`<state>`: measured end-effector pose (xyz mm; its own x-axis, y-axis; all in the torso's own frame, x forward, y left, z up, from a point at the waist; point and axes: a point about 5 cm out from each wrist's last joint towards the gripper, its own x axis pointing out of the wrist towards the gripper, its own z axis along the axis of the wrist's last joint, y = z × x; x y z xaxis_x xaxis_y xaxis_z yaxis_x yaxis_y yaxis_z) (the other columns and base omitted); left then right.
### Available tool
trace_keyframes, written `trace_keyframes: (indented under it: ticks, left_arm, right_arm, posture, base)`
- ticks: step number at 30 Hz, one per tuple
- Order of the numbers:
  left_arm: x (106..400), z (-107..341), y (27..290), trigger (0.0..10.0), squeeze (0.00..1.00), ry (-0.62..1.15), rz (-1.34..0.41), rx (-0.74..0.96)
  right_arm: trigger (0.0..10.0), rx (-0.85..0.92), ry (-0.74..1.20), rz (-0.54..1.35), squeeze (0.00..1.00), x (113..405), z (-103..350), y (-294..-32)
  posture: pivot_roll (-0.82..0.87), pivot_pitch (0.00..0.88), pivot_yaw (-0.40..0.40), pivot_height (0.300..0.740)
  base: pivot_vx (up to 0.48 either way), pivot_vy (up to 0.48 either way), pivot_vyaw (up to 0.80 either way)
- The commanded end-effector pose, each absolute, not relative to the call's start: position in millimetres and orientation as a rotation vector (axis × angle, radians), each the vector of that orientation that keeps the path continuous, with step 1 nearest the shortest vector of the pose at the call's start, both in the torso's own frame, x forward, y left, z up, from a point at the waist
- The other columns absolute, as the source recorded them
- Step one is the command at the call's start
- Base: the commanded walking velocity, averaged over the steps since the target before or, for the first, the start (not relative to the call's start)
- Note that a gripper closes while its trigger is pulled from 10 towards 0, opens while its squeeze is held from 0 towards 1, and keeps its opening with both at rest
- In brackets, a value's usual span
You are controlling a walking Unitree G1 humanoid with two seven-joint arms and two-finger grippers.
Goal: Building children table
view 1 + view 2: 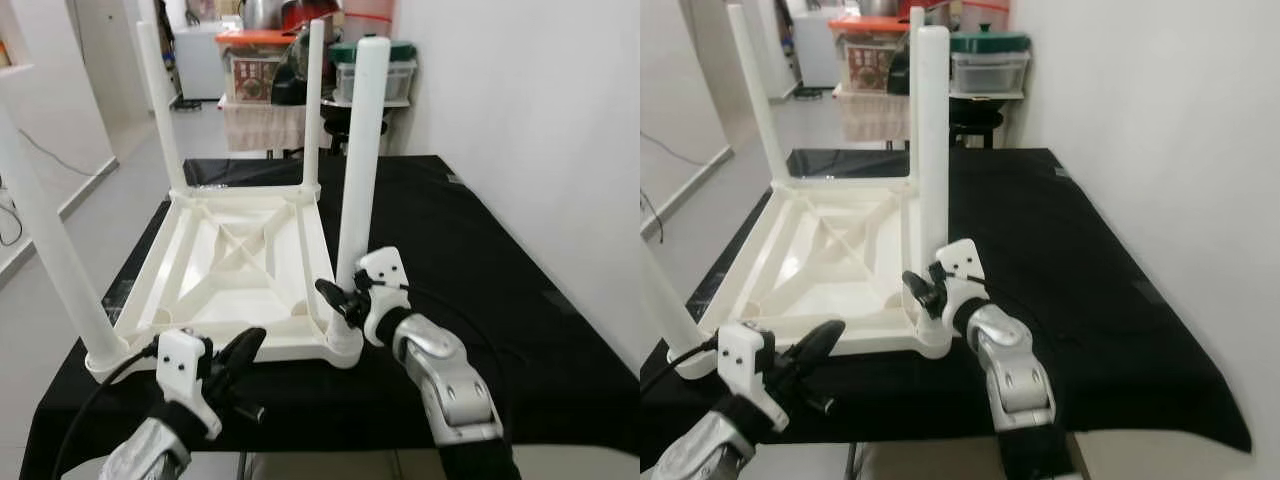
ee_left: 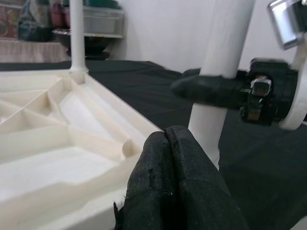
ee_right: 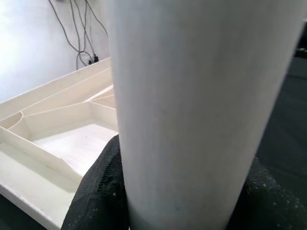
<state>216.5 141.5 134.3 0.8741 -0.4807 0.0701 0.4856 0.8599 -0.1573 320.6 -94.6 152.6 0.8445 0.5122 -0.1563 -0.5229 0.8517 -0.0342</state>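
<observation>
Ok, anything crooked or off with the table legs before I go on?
Nothing stands out: all four legs look upright. The right claw is clamped around the near-right leg low down. The left claw is shut at the tabletop's near edge.

One white children's table top [image 1: 240,265] lies upside down on one black-draped bench [image 1: 480,260], with four white legs [image 1: 360,150] standing upright at its corners. Two robot tools are in frame: the right tool [image 1: 345,300] closed around the nearest leg, the left tool [image 1: 240,355] with fingers pressed together beside the table's near edge. Behind the bench, two lidded storage bins [image 1: 375,70] sit on shelving.
</observation>
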Motion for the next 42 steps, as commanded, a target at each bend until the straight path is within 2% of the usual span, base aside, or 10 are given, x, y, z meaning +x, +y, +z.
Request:
trace_keyframes:
  ticks: [1, 4, 5, 11, 12, 17, 24, 25, 26, 42]
  left_arm:
    - [217.0, 130.4, 142.7, 10.0, 0.0, -0.008, -0.515, -0.169]
    - [217.0, 130.4, 142.7, 10.0, 0.0, -0.008, -0.515, -0.169]
    - [217.3, 130.3, 141.8, 10.0, 0.0, -0.008, -0.523, -0.166]
    - [217.8, 130.4, 141.2, 10.0, 0.0, -0.012, -0.507, -0.174]
    - [218.7, 130.8, 140.2, 10.0, 0.0, -0.014, -0.51, -0.175]
    - [220.1, 132.2, 136.4, 10.0, 0.0, -0.02, -0.526, -0.168]
    - [219.1, 132.7, 135.4, 10.0, 0.0, -0.024, -0.522, -0.169]
    - [218.8, 133.0, 135.6, 10.0, 0.0, -0.027, -0.518, -0.169]
    - [218.5, 133.6, 135.6, 10.0, 0.0, -0.031, -0.514, -0.169]
    - [217.3, 134.8, 135.1, 10.0, 0.0, -0.037, -0.511, -0.171]
  right_arm:
    - [0.0, -0.063, 0.287, 0.507, 0.0, 320.0, 125.9, -102.9]
    - [0.0, -0.063, 0.287, 0.507, 0.0, 320.0, 125.9, -102.9]
    - [10.0, -0.064, 0.304, 0.49, 1.0, 316.6, 126.3, -99.3]
    - [10.0, -0.019, 0.208, 0.834, 1.0, 310.2, 156.0, -77.5]
    - [10.0, -0.041, 0.152, 0.996, 0.0, 312.1, 165.9, -77.1]
    - [10.0, -0.131, 0.071, 1.31, 0.0, 322.0, 190.6, -89.6]
    - [10.0, -0.134, 0.095, 1.363, 0.0, 341.8, 205.1, -96.8]
    - [2.5, -0.132, 0.098, 1.362, 0.0, 345.2, 206.1, -97.8]
    - [0.0, -0.122, 0.106, 1.366, 0.0, 347.2, 205.9, -99.3]
    - [0.0, -0.098, 0.094, 1.279, 0.0, 347.9, 194.8, -117.4]
  posture:
    - [-0.04, 0.0, -0.005, 0.74]
    - [-0.04, 0.0, -0.005, 0.74]
    - [-0.04, 0.0, -0.005, 0.74]
    - [-0.03, 0.0, -0.012, 0.74]
    - [-0.03, 0.0, -0.014, 0.74]
    - [-0.02, 0.0, -0.026, 0.74]
    - [-0.01, 0.0, -0.035, 0.74]
    - [-0.01, 0.0, -0.038, 0.74]
    - [-0.01, 0.0, -0.04, 0.74]
    - [-0.01, 0.0, -0.043, 0.74]
  base:
    - [0.0, 0.0, 0.0]
    - [0.0, 0.0, 0.0]
    - [0.0, 0.0, 0.0]
    - [0.0, 0.0, 0.0]
    - [0.0, 0.0, 0.0]
    - [0.0, 0.0, 0.0]
    - [0.0, 0.0, 0.0]
    - [0.0, 0.0, 0.0]
    - [0.0, 0.0, 0.0]
    - [0.0, 0.0, 0.0]
